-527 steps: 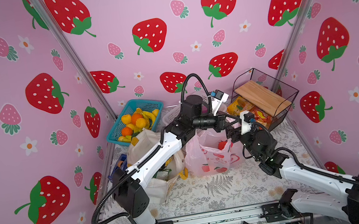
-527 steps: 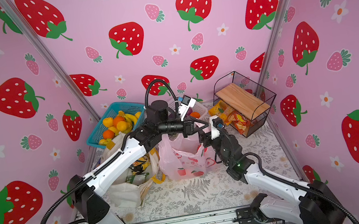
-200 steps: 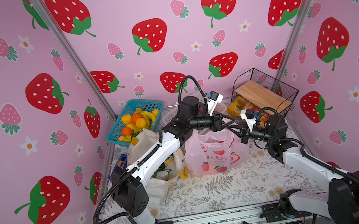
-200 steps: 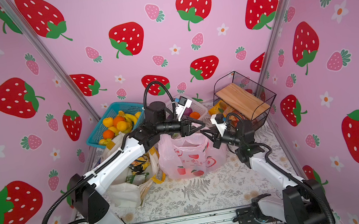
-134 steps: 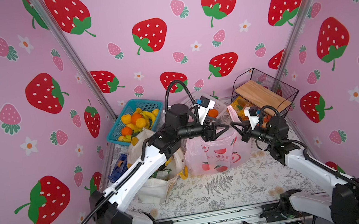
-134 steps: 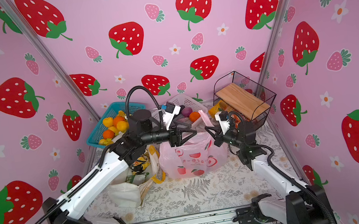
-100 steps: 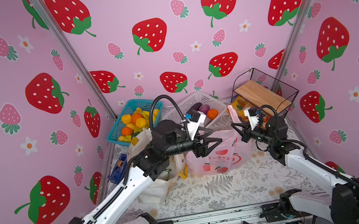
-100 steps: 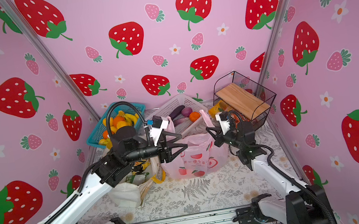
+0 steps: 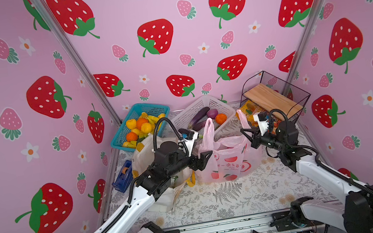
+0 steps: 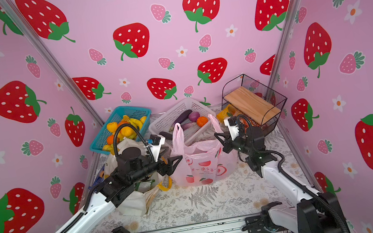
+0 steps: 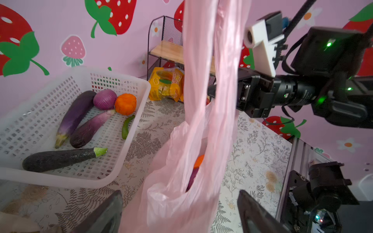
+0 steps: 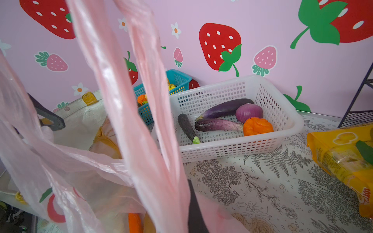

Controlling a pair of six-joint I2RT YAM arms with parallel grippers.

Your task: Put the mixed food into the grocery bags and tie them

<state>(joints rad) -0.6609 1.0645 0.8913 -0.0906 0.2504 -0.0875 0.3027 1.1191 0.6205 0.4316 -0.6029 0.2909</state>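
The pink plastic grocery bag [image 9: 226, 164] [image 10: 201, 165] stands mid-table with an orange carrot [image 12: 134, 222] inside. My left gripper [image 9: 206, 160] [image 10: 175, 165] [image 11: 179, 213] is open at the bag's left side, and bag film lies between its spread fingers [image 11: 109, 213]. The bag's left handle [image 9: 208, 131] stands up free. My right gripper [image 9: 245, 132] [image 10: 218, 138] [image 12: 181, 217] is shut on the right handle [image 9: 241, 117]. The white tote [image 9: 139, 160] sits behind the left arm. A purple onion [image 9: 212, 113] lies in the white basket [image 9: 204, 105]. Yellow snack packets [image 11: 167, 84] lie by the shelf.
A blue basket [image 9: 161, 107] of fruit stands at the back left. A black wire shelf [image 9: 304, 98] with a wooden board is at the back right. A blue tape dispenser [image 9: 122, 175] sits by the left wall. Eggplants [image 11: 74, 113] lie in the white basket.
My left gripper has opened, let go of the left handle and drawn back leftwards and down beside the bag. My right gripper has shut on the right handle, hardly moved.
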